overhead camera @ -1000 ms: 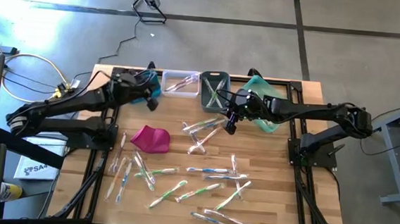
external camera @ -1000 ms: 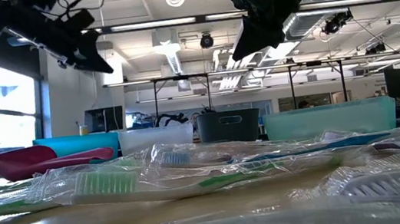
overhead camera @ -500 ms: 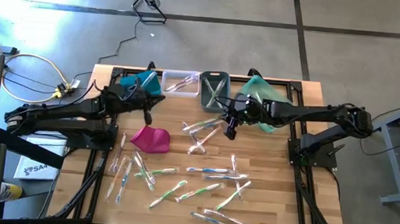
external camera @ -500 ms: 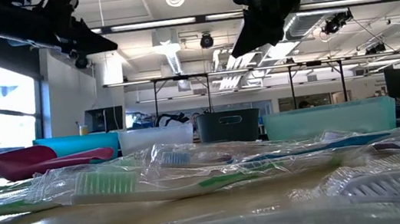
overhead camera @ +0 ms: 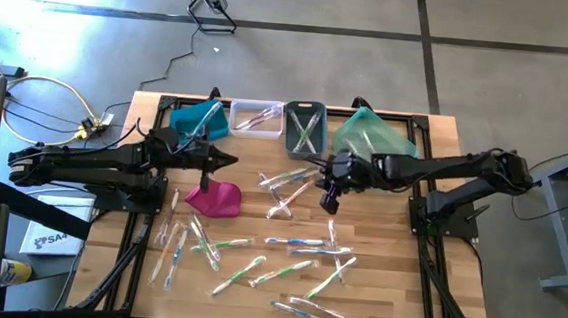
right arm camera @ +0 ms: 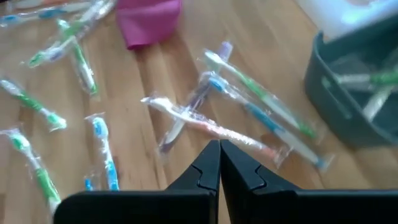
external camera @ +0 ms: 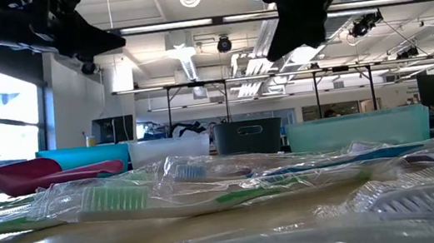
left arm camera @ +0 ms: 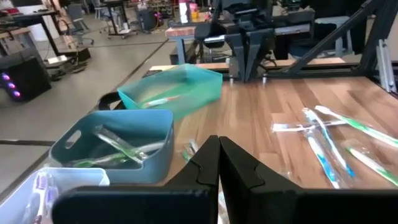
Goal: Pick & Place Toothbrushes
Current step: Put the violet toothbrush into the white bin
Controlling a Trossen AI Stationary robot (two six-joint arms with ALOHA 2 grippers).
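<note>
Right gripper [overhead camera: 328, 194]: fingers pressed together, empty, poised above the wooden table [overhead camera: 395, 287] just beside a loose cluster of wrapped toothbrushes [overhead camera: 287, 184] lying crossed over one another near the grey bin [overhead camera: 304, 127]. Left gripper [overhead camera: 216, 161]: likewise closed and empty, hovering over the magenta pouch [overhead camera: 213, 196], below the blue bin [overhead camera: 199, 118]. Remaining toothbrushes: scattered across the near half of the table in clear wrappers, green- and blue-handled pieces among them; a few already lie in the clear bin [overhead camera: 256, 117], the grey bin and the teal bin [overhead camera: 371, 137]. Handling note, judged from this layout: the right fingers must part before descending; choose the outermost brush of the cluster, approach across its handle rather than along it, and pinch mid-handle so the slick wrapper does not slide or drag its neighbours.
</note>
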